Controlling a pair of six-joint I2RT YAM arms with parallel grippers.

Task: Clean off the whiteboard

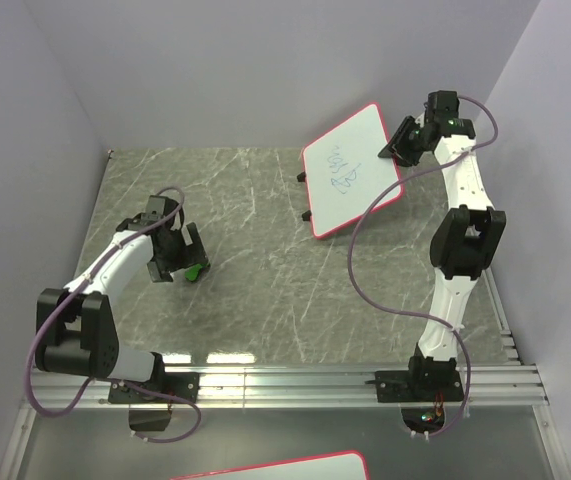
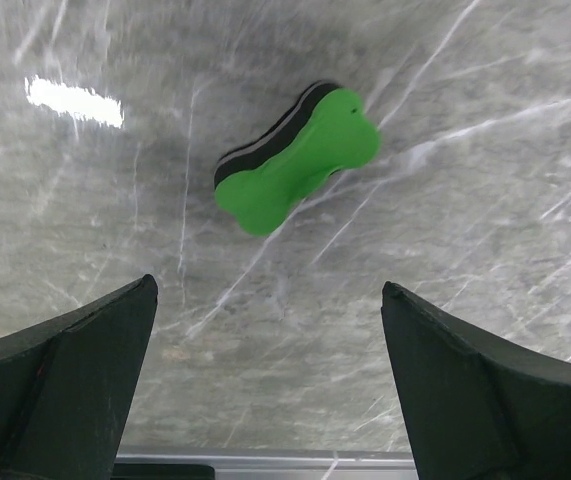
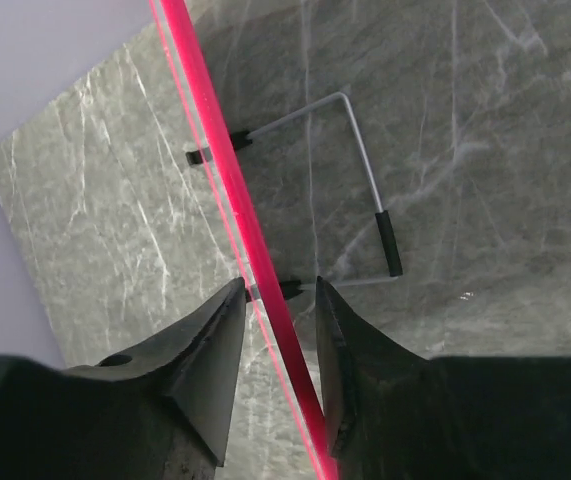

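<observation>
The whiteboard [image 1: 353,168], blue scribbles [image 1: 342,172] on it, was held tilted at the back of the tabletop [image 1: 255,250], right of centre, its red rim grasped by the right claw [image 3: 280,290]. The left claw [image 2: 267,285] was spread wide above the green bone-shaped eraser [image 2: 298,155], which lay untouched. The eraser pickup was judged in hand; a descent and closure around it were called for.

The table top [image 2: 465,200] looks like grey stone with white veins, smooth and shiny. The eraser [image 2: 300,160] has a dull green top that may be foam, with a black layer under it. The whiteboard [image 1: 355,165] has a smooth white face and a glossy red-pink rim [image 3: 227,190]. Its thin wire stand [image 3: 361,150] is bare grey metal with a black tip. The left gripper [image 2: 267,283] has dull black fingers [image 2: 55,390].
</observation>
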